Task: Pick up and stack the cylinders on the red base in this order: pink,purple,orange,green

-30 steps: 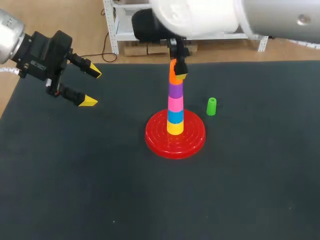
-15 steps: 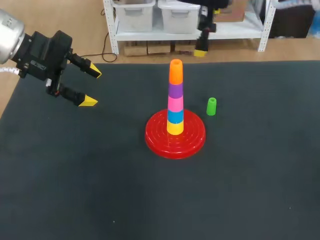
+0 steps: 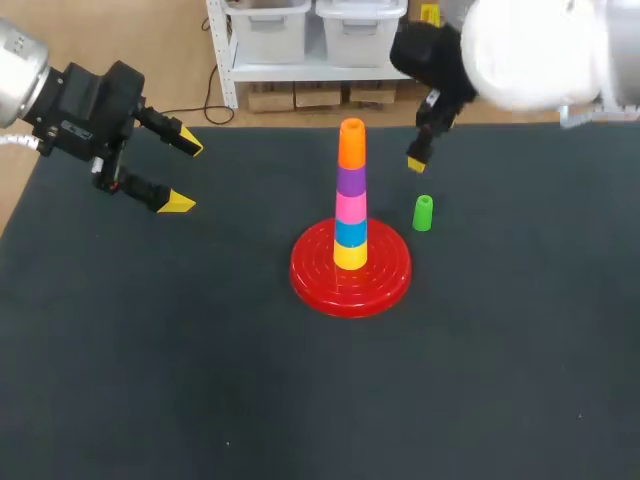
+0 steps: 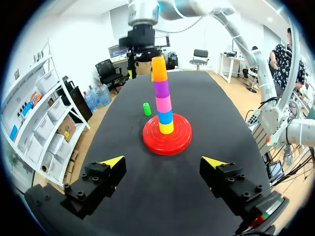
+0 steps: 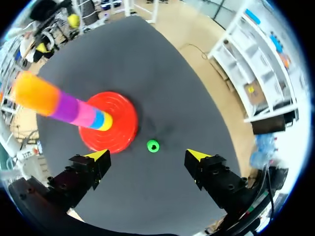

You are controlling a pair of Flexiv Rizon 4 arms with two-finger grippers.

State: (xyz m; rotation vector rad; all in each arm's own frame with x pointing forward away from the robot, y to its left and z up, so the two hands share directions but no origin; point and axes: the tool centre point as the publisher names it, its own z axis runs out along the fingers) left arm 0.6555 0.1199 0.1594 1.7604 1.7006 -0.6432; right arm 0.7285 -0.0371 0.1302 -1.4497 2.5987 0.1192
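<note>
Space separates green cylinder [image 3: 423, 213] from red base [image 3: 305, 275].

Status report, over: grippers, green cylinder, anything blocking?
Left gripper open, empty. Right gripper open, above green cylinder, upright beside red base. Orange cylinder stacked. Nothing blocking.

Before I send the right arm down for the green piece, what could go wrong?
1. The green piece stands close to the red base; the open right gripper may bump the tall tower on its way down.
2. The piece is small and upright, so an off-centre finger could tip it over.
</note>
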